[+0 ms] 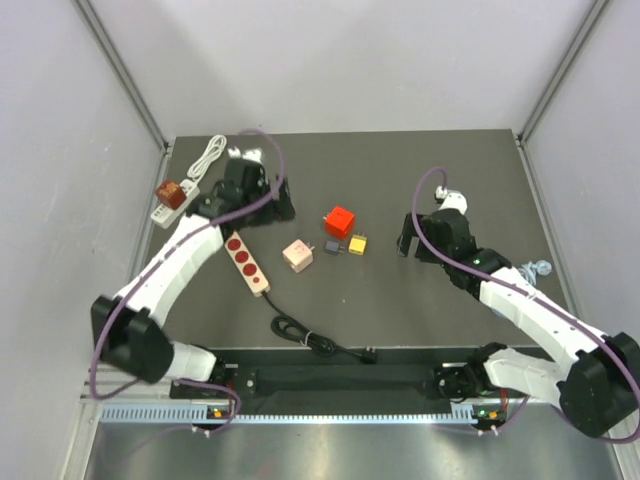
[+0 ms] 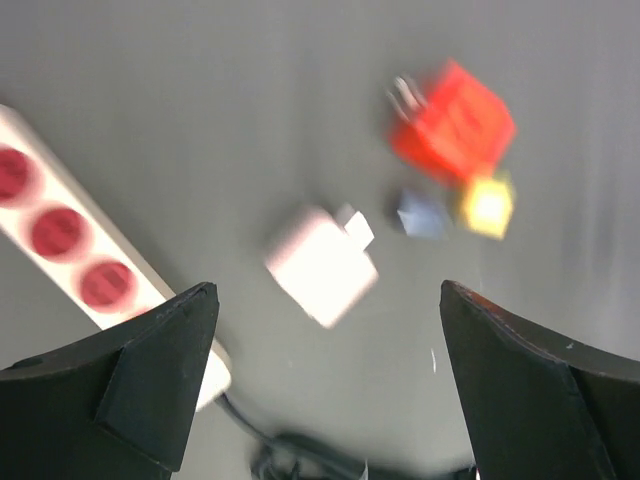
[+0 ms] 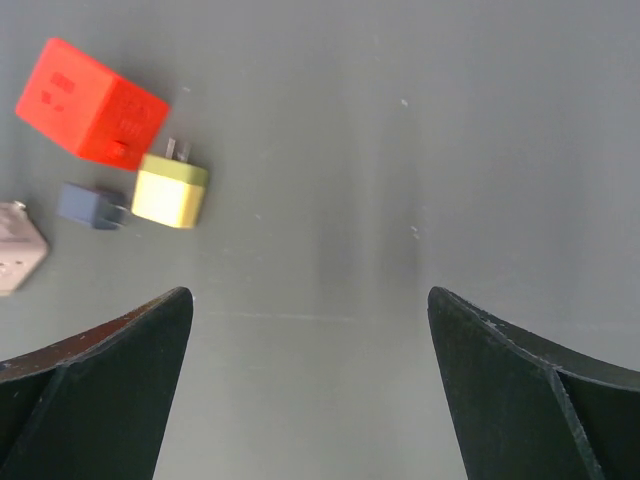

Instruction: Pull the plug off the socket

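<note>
A white power strip [image 1: 165, 208] lies at the far left of the table, with a brown-red plug [image 1: 172, 193] seated in it and a white cable [image 1: 207, 155] coiled behind. My left gripper [image 1: 276, 207] is open and empty, to the right of that strip. In the left wrist view its jaws [image 2: 325, 295] stand wide apart over a cream strip with three red sockets [image 2: 60, 240] and a pink adapter [image 2: 320, 265]. My right gripper [image 1: 412, 245] is open and empty at the right, over bare table [image 3: 308, 292].
The cream strip [image 1: 247, 262] has no plug in it, and its black cable [image 1: 315, 342] runs to the front edge. Loose adapters lie mid-table: pink [image 1: 298, 255], red [image 1: 339, 219], yellow [image 1: 357, 243] and dark blue [image 1: 332, 247]. A small bluish object [image 1: 538, 268] lies at the right edge.
</note>
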You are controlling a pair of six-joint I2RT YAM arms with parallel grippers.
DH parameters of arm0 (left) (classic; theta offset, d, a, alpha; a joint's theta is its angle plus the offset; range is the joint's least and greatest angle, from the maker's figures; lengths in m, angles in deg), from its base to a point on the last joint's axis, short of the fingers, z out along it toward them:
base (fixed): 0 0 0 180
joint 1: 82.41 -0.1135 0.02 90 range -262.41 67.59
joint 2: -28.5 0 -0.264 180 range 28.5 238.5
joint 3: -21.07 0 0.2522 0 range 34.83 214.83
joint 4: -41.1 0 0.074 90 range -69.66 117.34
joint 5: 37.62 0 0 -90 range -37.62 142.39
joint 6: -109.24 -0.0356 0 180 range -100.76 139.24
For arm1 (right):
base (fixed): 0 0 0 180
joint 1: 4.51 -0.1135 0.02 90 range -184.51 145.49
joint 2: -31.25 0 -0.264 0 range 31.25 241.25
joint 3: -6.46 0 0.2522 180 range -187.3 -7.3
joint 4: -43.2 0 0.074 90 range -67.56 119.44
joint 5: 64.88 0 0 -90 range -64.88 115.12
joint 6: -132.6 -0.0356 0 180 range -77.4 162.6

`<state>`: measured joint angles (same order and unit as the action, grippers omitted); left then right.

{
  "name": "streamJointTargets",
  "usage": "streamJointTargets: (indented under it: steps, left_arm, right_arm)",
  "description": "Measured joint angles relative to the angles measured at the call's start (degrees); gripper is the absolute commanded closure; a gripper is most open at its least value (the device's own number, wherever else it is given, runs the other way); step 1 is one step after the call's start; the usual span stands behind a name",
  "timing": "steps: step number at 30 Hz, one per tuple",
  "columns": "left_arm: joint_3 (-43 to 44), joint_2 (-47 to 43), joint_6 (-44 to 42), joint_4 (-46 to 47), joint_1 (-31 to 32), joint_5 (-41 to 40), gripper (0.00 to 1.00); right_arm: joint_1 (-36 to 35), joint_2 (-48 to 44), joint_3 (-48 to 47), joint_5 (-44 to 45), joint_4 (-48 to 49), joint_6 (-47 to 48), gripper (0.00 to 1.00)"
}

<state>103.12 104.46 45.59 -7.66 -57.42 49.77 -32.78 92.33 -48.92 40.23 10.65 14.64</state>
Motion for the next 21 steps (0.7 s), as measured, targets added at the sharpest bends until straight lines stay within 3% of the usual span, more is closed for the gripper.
streamJointTargets:
  steps: [5,10,17,21]
  left_arm:
    - [12.76,14.32,3.89,-0.48,-11.72,-0.76,0.10]
    - [24.26,28.33,13.60,0.42,-19.50,-1.36,0.15]
    - [45.42,47.41,26.93,1.31,-22.82,-9.27,0.12]
    - [50.51,52.24,33.20,3.02,-23.10,-16.17,0.11]
  right_arm:
    - [-0.50,0.57,2.10,-1.73,5.77,0.09,0.00]
    - [-0.57,0.52,5.79,-4.09,7.76,1.09,0.00]
    - [-0.61,0.39,7.52,-5.27,8.22,4.52,0.00]
    - [-0.63,0.37,7.52,-5.60,8.76,6.40,0.00]
